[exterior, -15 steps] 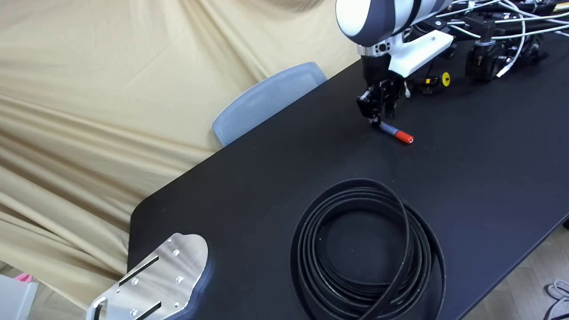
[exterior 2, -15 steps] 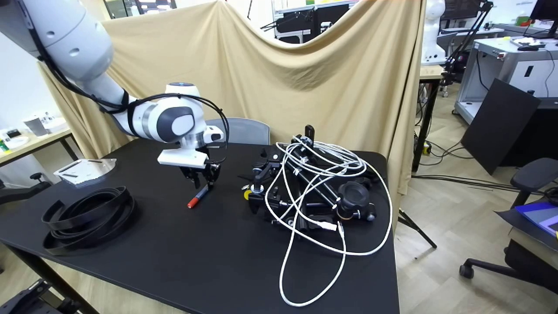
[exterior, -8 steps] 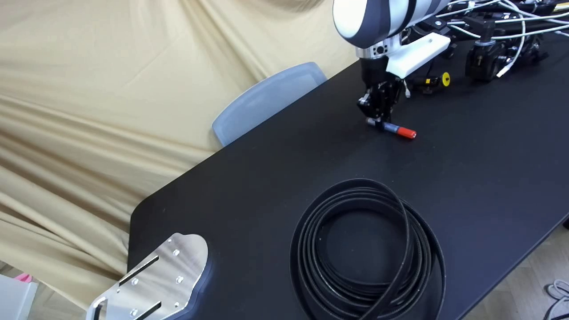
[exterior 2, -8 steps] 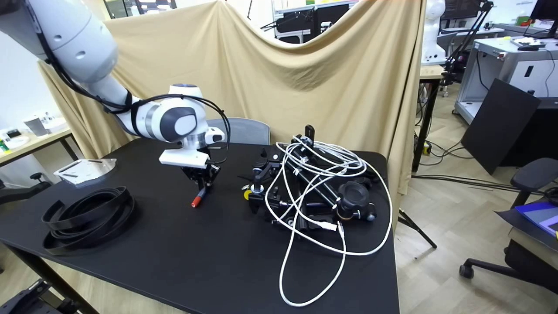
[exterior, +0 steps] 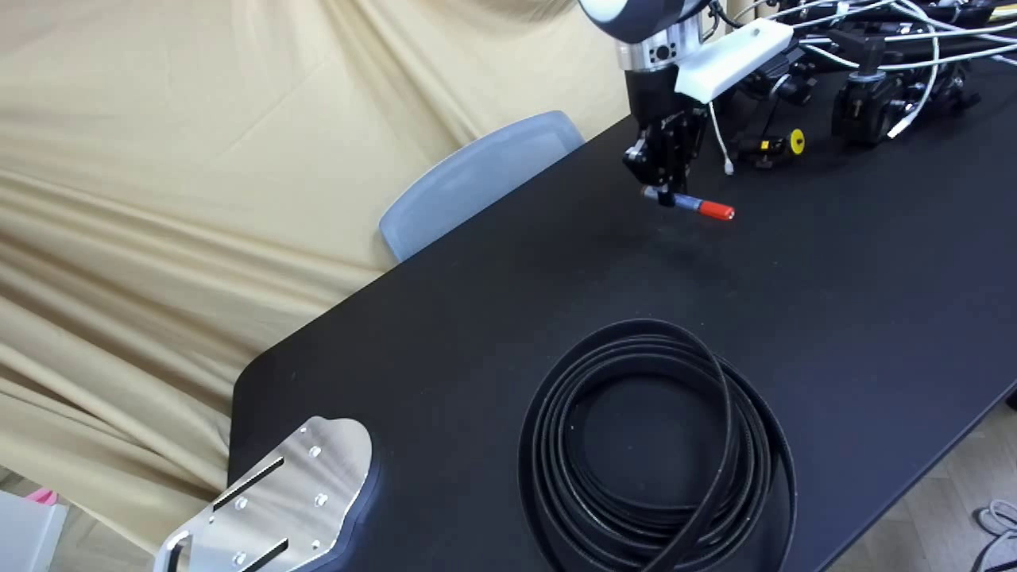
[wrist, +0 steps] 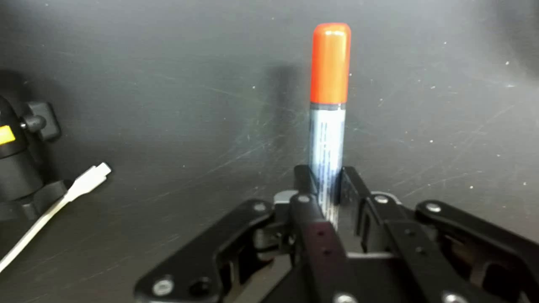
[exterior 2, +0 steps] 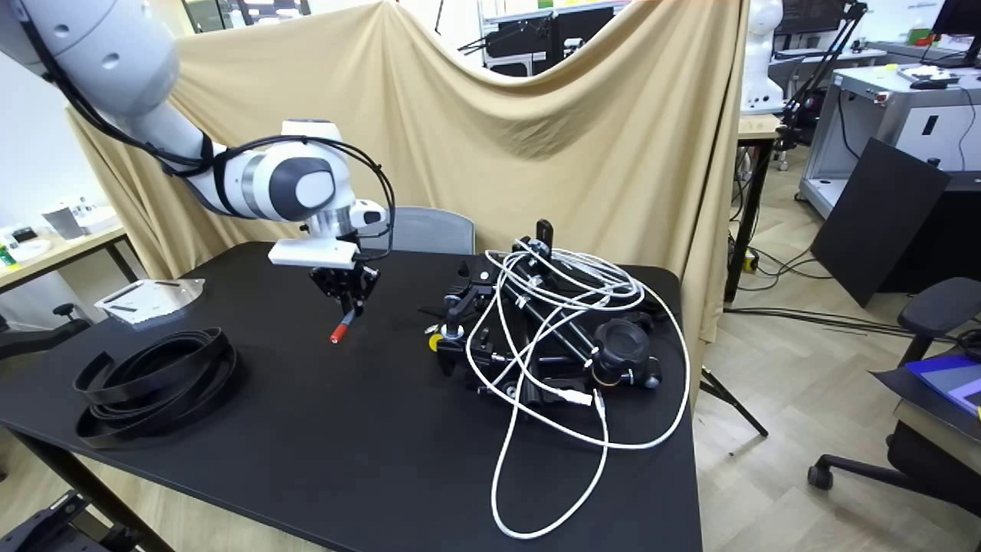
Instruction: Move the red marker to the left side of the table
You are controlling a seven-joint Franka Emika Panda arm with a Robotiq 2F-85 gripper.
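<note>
The red marker, with a blue-grey barrel and red cap, shows in both exterior views (exterior: 713, 210) (exterior 2: 339, 331) and in the wrist view (wrist: 329, 84). My gripper (exterior: 668, 195) is shut on its barrel, with the red cap sticking out beyond the fingers. The gripper also shows in an exterior view (exterior 2: 352, 305) and in the wrist view (wrist: 326, 179), where a fingertip stands on each side of the barrel. The marker hangs a little above the black table (exterior: 477, 342), near the chair side, with its shadow apart from it. The barrel's back end is partly hidden by the fingers.
A black cable coil (exterior: 548, 429) lies on the table, with a silver metal plate (exterior: 318, 477) beyond it. Black camera mounts (exterior 2: 617, 345) with white cables stand on the opposite side. A white plug (wrist: 90, 181) lies near the gripper. A pale blue chair back (exterior: 485, 183) meets the edge.
One second ago the gripper was open at the marker on the table. The fingers have shut on its barrel, and gripper and marker have risen off the table.
</note>
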